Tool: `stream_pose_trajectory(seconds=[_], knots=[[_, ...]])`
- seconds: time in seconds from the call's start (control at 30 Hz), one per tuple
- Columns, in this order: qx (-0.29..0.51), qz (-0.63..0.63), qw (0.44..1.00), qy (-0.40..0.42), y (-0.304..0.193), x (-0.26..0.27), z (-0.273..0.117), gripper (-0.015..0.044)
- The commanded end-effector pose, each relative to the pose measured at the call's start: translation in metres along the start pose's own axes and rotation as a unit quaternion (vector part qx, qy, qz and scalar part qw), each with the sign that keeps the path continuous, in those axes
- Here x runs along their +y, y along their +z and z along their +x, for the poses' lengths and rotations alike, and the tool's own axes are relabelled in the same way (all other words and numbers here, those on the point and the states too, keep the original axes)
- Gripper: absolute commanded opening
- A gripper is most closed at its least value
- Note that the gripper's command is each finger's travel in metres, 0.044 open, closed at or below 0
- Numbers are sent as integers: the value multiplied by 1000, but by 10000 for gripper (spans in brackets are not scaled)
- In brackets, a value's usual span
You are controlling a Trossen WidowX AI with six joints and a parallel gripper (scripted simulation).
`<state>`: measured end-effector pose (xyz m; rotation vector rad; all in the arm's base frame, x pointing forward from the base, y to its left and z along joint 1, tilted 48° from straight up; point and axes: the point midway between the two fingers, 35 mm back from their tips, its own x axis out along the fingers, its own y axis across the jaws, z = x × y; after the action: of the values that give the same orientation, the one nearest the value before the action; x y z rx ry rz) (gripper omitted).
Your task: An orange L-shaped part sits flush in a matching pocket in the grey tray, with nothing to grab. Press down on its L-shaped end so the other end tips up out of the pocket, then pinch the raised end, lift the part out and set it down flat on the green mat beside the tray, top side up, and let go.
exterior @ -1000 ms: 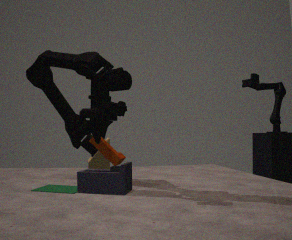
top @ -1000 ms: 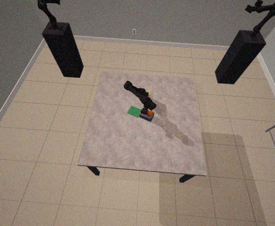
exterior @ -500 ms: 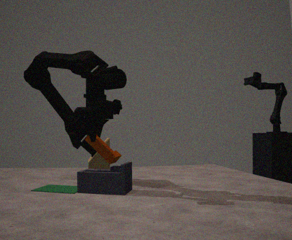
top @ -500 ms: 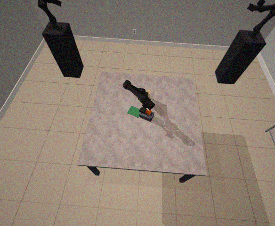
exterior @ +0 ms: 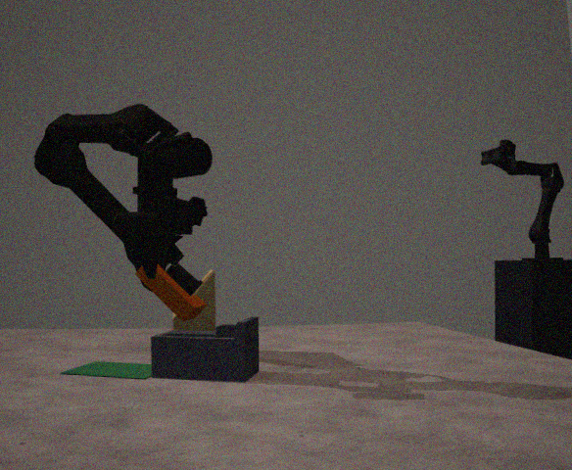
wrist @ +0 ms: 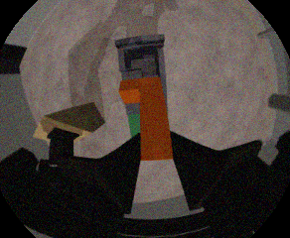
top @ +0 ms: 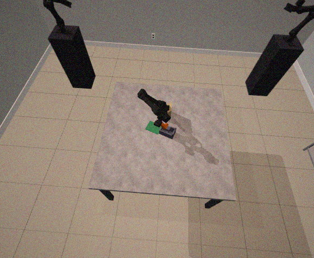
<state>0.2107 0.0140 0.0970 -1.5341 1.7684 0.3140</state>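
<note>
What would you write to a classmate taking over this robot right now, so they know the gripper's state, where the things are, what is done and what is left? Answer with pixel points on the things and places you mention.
Gripper (exterior: 149,275) (wrist: 155,135): shut on the raised end of the orange part (top: 164,125) (exterior: 177,298) (wrist: 155,119).
Where things are: the part hangs tilted, L-shaped end lower, above the grey tray (top: 166,134) (exterior: 200,356) (wrist: 162,59). The green mat (top: 152,127) (exterior: 114,369) (wrist: 134,124) lies beside the tray.
Done: part tipped up, pinched and lifted out of its pocket.
Left: carry it over the mat, level it top side up, set it down flat, let go.
</note>
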Motion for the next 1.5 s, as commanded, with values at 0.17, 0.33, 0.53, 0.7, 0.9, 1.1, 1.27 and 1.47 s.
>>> stream_pose_trajectory(seconds=[0.17,0.33,0.53,0.7,0.9,1.1,1.27,1.47], knots=[[3,-4,1000,-2,-35,3,1,0],[4,-5,1000,-2,-54,5,1,0],[4,-5,1000,-1,-76,7,1,0],[3,-6,1000,-2,-93,9,1,0],[3,-6,1000,-2,-95,9,1,0],[3,-6,1000,-2,-95,9,9,0],[3,-5,1000,-2,-95,9,17,0],[4,-5,1000,-2,-95,9,26,0]])
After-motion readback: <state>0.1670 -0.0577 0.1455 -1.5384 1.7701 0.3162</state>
